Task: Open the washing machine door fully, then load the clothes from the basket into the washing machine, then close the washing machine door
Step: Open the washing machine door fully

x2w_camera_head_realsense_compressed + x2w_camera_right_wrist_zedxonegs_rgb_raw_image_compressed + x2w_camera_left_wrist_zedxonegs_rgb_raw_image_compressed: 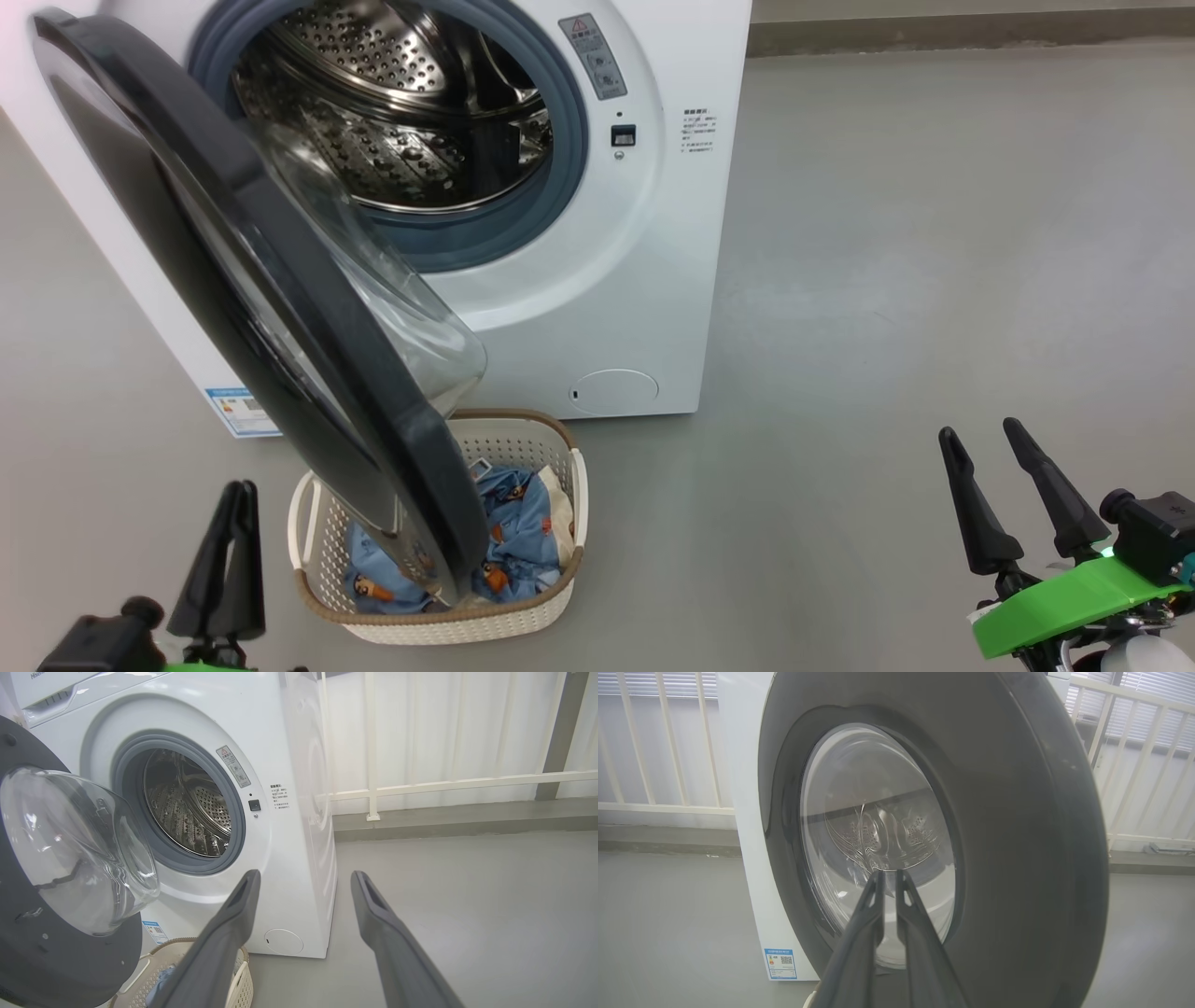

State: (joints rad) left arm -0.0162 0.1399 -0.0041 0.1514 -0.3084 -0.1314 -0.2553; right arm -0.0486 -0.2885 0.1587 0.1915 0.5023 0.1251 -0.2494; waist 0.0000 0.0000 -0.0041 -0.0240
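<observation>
Door (280, 308) is part-open. It is hinged on the left of the machine (607, 308) and its free edge swings out toward the near side. Seen nearly edge-on in the head view, its long line runs far-left to near-centre, and its lower edge hangs over the basket (448, 625).

Left gripper (239, 490) is near-left, on the door's outer-face side. Its fingers are almost together with nothing between them, and the left wrist view looks straight at the glass. Right gripper (978, 431) is near-right, spread wide and empty, well apart from the door on its inner-face side.

The left arm is clearly nearer. Judgement: opening fully means swinging the door further left, so its rim lies just right and far of the left gripper.

Basket sits on the floor just in front of the machine, below the door. Clothes (523, 523) lie inside it, partly hidden by the door.

Counts: one machine, one door, one basket, two grippers. The clothes are one heap, and I cannot tell how many pieces.
</observation>
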